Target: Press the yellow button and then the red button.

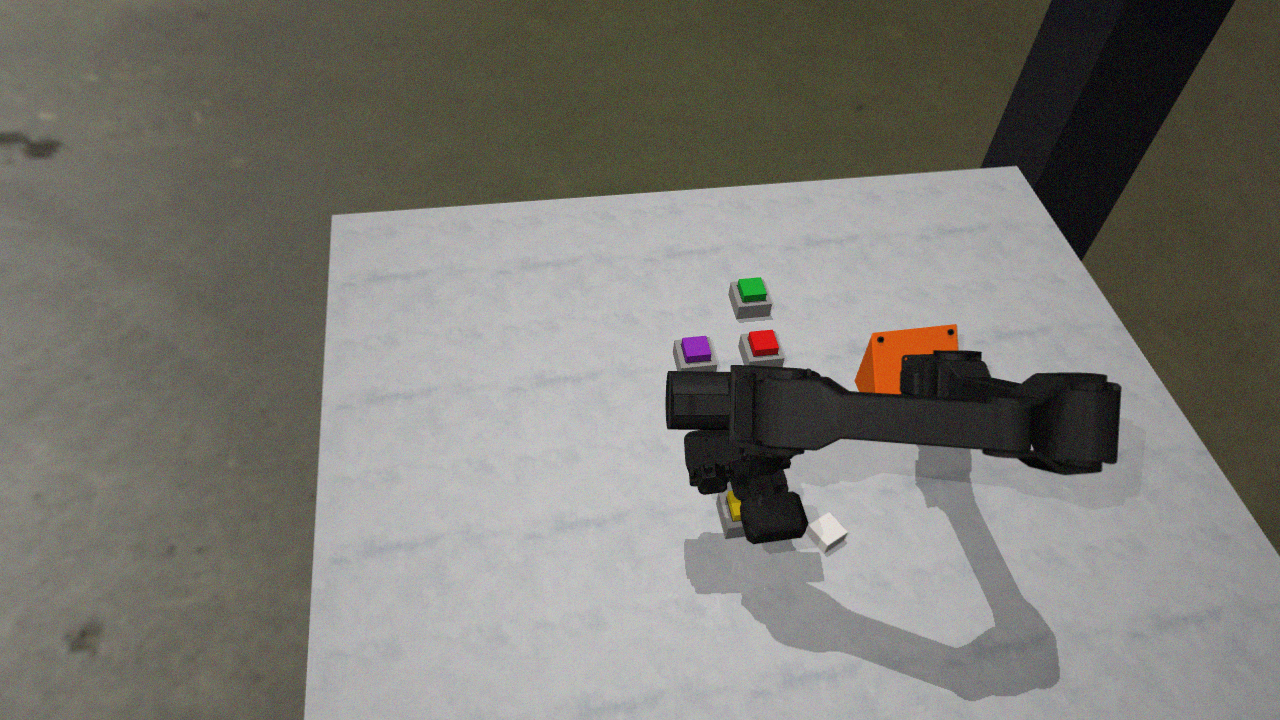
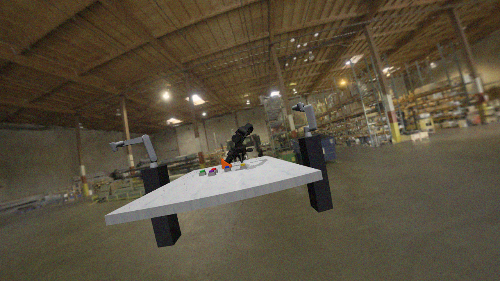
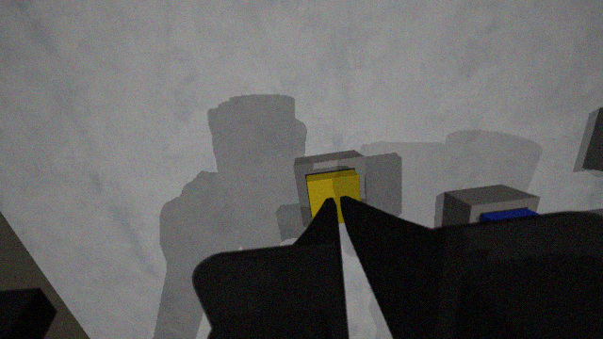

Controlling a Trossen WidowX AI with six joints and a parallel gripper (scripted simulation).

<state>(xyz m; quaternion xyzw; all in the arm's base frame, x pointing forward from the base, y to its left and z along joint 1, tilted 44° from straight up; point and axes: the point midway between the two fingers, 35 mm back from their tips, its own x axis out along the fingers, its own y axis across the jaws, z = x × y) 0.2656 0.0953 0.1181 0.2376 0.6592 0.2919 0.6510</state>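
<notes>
The yellow button (image 1: 733, 507) (image 2: 243, 164) (image 3: 325, 186) sits in its grey housing near the table's front. My gripper (image 3: 336, 203) (image 1: 745, 508) is shut and empty, fingertips pointing down right over the yellow cap; I cannot tell whether they touch it. The arm hides most of the button in the top view. The red button (image 1: 763, 342) (image 2: 213, 168) stands further back, clear of the arm. The blue button (image 3: 508, 215) (image 2: 227, 167) lies between them, hidden under the arm in the top view.
A purple button (image 1: 695, 349) and a green button (image 1: 750, 289) stand by the red one. A small white block (image 1: 827, 531) lies just right of the yellow button. The orange arm base (image 1: 904, 356) stands to the right.
</notes>
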